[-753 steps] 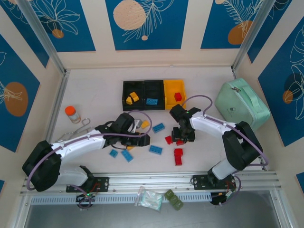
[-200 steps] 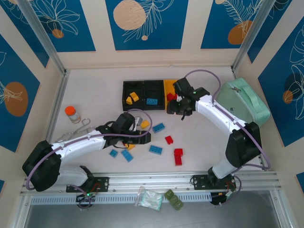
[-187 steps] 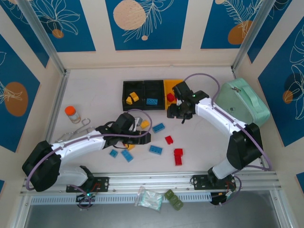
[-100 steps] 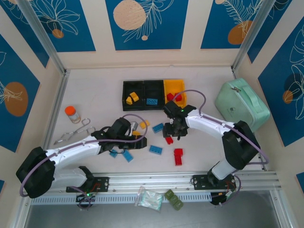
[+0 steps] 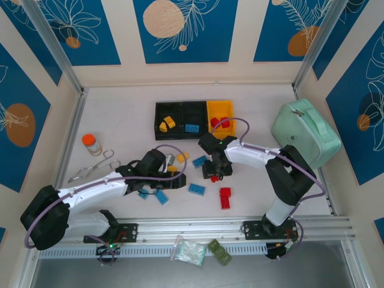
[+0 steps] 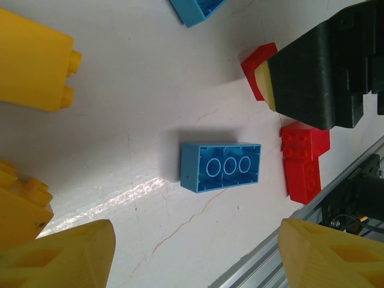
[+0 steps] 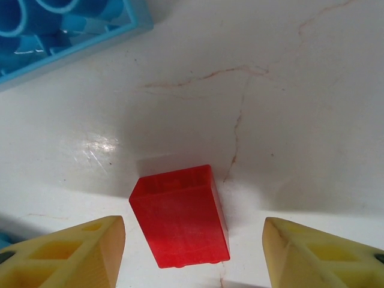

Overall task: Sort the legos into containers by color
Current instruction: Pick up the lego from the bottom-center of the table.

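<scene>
Jaws of the right gripper [image 7: 193,252] are standing apart and gripping nothing, with one yellow fingertip at each lower corner of the right wrist frame. Between them, at lower centre, the small red plastic lego brick [image 7: 181,217] is lying on the white table [image 7: 288,90]. It is touching neither fingertip and is sitting slightly nearer the left one.

Judged from this, the pick of that brick is the step in hand. To do it well, the gripper should be centring over the brick before closing, so that both fingertips are meeting its flat sides together rather than pushing it sideways. A light-blue plastic brick [image 7: 60,30] is lying at upper left, apart from the fingertips.

Jaws of the left gripper [image 6: 192,258] are likewise standing open and holding nothing, fingertips at the lower corners of the left wrist frame. A light-blue rectangular brick [image 6: 221,167] is lying at centre, with a red studded brick cluster [image 6: 306,162] just to its right. The right gripper's black body is sitting at upper right, so the left arm is probably best waiting.

In the top view, the row of three small plastic bins [image 5: 193,111] is lying above centre. Red bricks are sitting in its yellow bin [image 5: 222,108], so the carry is probably ending there.
</scene>
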